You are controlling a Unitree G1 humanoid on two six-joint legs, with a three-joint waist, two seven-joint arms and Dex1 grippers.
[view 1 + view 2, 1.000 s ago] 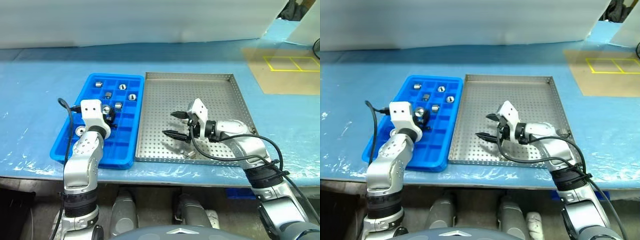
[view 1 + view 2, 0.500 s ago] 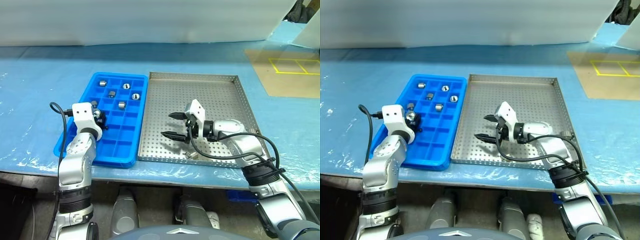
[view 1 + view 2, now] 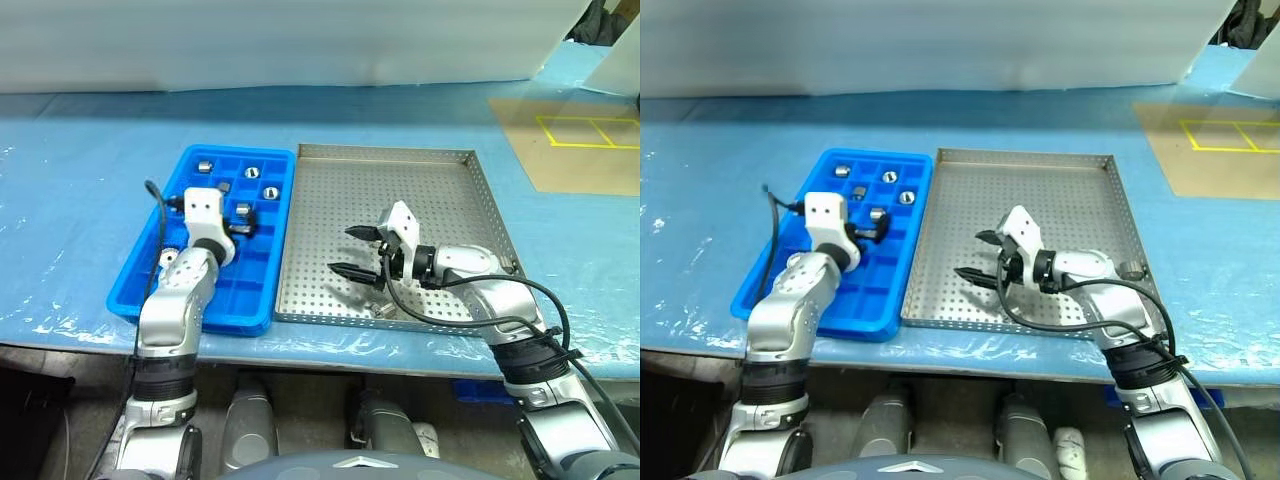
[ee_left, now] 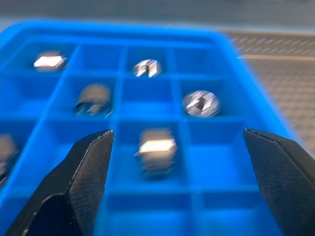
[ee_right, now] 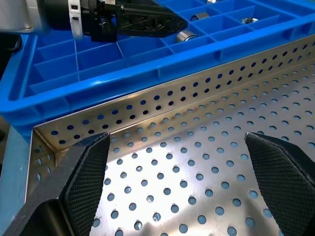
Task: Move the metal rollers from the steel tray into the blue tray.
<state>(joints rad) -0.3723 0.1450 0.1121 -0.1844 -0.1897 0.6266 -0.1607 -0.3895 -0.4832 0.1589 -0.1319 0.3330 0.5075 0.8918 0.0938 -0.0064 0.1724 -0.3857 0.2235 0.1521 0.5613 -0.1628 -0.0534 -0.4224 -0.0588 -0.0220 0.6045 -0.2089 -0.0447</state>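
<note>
Nearest you, one of the metal rollers (image 3: 381, 310) lies in the steel tray (image 3: 440, 170), close against its front rim at about 6 o'clock of the tray floor. What looks like a second small piece sits at the tray's right rim (image 3: 1129, 268), at about 4 o'clock; the view is too poor there to confirm it.

Your right gripper (image 3: 356, 252) hangs over the front half of the steel tray, pointing toward the blue tray (image 3: 150, 255). Its fingers (image 5: 83, 182) stand wide and hold nothing; the right wrist view shows bare perforated floor between them.

Your left gripper (image 3: 877, 229) is over the blue tray, near its middle. Its fingers (image 4: 83, 167) are spread wide, with nothing gripped. One roller (image 4: 156, 147) lies in the compartment directly ahead, between the fingers and apart from both.

Farther on, four more rollers rest in separate compartments toward 12 o'clock of the blue tray (image 3: 204, 166) (image 3: 253, 172) (image 3: 271, 192) (image 3: 223, 187). One more sits at the left, at about 8 o'clock (image 3: 168, 258).

Both trays lie side by side on the blue worktop (image 3: 70, 190).
</note>
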